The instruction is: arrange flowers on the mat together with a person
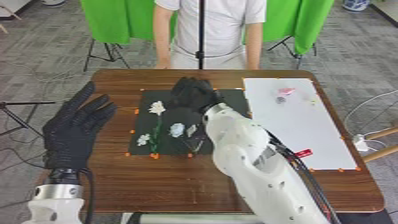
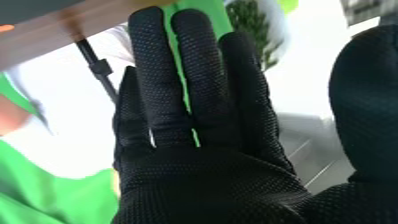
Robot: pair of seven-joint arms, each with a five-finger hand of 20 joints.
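The right hand (image 1: 191, 94) is over the upper middle of the black mat (image 1: 147, 102), with nothing seen held in it. In the right wrist view the right hand (image 2: 209, 170) has straight fingers and the thumb held apart. The left hand (image 1: 73, 131) is raised beyond the table's left edge, its fingers straight. On the mat lie a white flower (image 1: 157, 108) with a green stem, a smaller white flower (image 1: 143, 140) and a pale bluish flower (image 1: 177, 130). A pink flower (image 1: 286, 91) lies on the white sheet (image 1: 306, 120) at the right.
The brown table (image 1: 178, 187) has orange markers around the mat. A red and white tag (image 1: 304, 153) lies on the white sheet. A thin black pole (image 1: 201, 30) stands at the far side, and a person stands behind the table.
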